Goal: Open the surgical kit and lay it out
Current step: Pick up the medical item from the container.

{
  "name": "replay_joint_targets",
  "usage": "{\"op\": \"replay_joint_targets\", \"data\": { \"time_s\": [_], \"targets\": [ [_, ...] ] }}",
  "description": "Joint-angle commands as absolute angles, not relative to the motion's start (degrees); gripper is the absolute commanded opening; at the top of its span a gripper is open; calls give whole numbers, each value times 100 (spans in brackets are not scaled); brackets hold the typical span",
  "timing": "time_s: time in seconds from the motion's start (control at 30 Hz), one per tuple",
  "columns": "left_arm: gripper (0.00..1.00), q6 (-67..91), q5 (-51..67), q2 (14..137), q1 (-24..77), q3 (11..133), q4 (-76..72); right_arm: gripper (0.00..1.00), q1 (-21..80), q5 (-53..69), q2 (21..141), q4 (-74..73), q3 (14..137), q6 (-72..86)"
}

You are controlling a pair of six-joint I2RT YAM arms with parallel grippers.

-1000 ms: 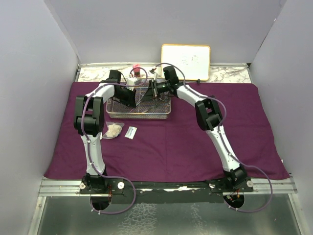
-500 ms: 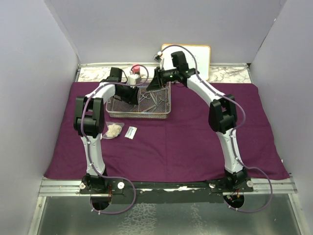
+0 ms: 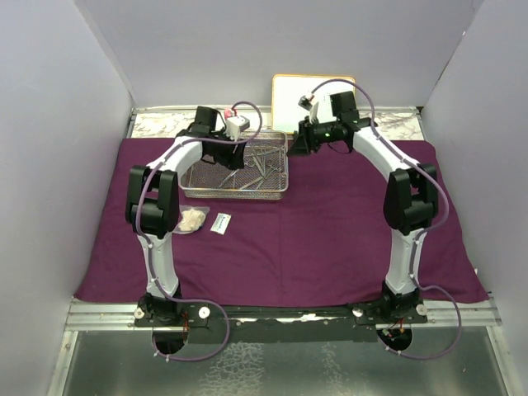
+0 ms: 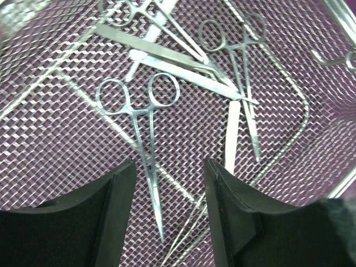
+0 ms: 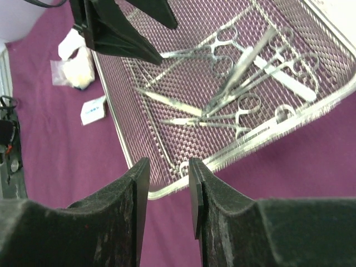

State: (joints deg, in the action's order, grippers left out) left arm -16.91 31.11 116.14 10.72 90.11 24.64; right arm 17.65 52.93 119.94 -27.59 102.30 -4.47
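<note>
**Position.** The purple cloth (image 3: 330, 239) lies spread flat. The wire tray (image 3: 235, 193) sits on its far left part, with the steel tools (image 3: 262, 161) inside it. The gauze (image 3: 191, 219) and a white packet (image 3: 220, 222) lie on the cloth just in front of the tray.

**Grippers.** The left gripper (image 4: 167, 167) hangs over the tray with its jaws apart and empty, and a ring-handled clamp (image 4: 146, 139) lies below the gap. The right gripper (image 5: 167, 167) sits outside the tray's far right corner. Its jaws are parted by a narrow gap and hold nothing.

**Risks.**
- The tools cross and overlap, so lifting one would likely drag or flip its neighbours.
- A fingertip driven too low could snag in the mesh and tug the tray, bunching the cloth.
- The clamp is thin and lies flat, so a shallow pinch may slip off it.
- The right arm works close to the whiteboard (image 3: 285, 99), and a swing backward could knock it.

**Edges and room.**
- The tray's raised rim blocks any sideways exit, so tools must go up first.
- Bare cloth is open to the right of the tray and across the near half.
- The side walls (image 3: 58, 165) bound the cloth on both sides.
</note>
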Motion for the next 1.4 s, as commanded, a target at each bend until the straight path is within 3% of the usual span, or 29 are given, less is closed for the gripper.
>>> {"op": "replay_joint_targets", "data": {
  "time_s": [0.0, 0.33, 0.87, 1.37],
  "targets": [
    [55, -2168, 3195, 11323, 1353, 8950, 2817, 35, 1593, 5027, 11168, -3077, 9659, -1088],
    [55, -2906, 2428, 11552, 1797, 8911, 3462, 35, 1459, 4969, 10340, -2865, 8530, -1164],
    [49, -3111, 1939, 12084, 2098, 9125, 3850, 35, 1434, 5307, 10512, -2872, 8426, -1055],
    [0, -3375, 1649, 12166, 2198, 9628, 4154, 32, 1380, 5396, 10600, -2873, 8374, -1090]
  ]
}}
